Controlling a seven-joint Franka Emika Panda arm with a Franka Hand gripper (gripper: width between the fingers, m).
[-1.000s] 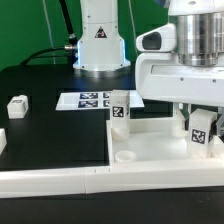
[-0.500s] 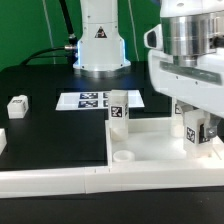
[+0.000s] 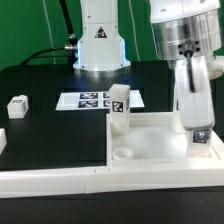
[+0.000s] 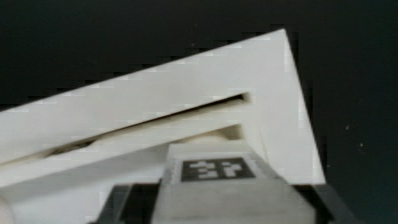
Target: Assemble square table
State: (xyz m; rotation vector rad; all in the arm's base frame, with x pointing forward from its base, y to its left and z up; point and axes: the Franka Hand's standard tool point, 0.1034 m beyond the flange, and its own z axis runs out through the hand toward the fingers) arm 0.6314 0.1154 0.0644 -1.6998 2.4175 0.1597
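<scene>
The white square table top lies on the black table. One tagged leg post stands upright at its far corner on the exterior view's left. An empty round socket shows at its near corner on that side. My gripper is shut on another tagged leg post, held upright at the top's corner on the exterior view's right. In the wrist view this leg post sits between my dark fingers, over the white top.
A loose leg post lies on the black table at the exterior view's left, another white part at the left edge. The marker board lies behind the top. The long white L-shaped rail runs along the front. The robot base stands at the back.
My wrist has turned about its upright axis with the leg post in its grip, staying over the same corner of the top. The white top has also shifted a little, with its standing leg post.
</scene>
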